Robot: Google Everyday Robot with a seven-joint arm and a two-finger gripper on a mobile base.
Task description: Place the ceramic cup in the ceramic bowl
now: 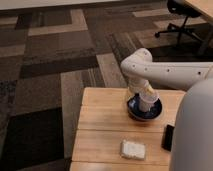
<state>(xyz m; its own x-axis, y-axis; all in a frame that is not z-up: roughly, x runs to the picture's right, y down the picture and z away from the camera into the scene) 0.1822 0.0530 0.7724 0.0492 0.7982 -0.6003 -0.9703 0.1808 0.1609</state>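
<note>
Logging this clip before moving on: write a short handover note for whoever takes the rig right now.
Tool: directly over the bowl, at the cup's top, open.
Cup: upright inside the bowl, on the wooden table.
Done: cup sits in the bowl; the placing looks complete.
Left: lift the arm straight up and clear without tipping the cup.
Nearby: white block at the front of the table, dark object at the right.

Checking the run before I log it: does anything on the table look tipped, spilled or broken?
Nothing stands out. The ceramic cup stands upright inside the ceramic bowl, the gripper right above it. The white block lies flat on the table.
</note>
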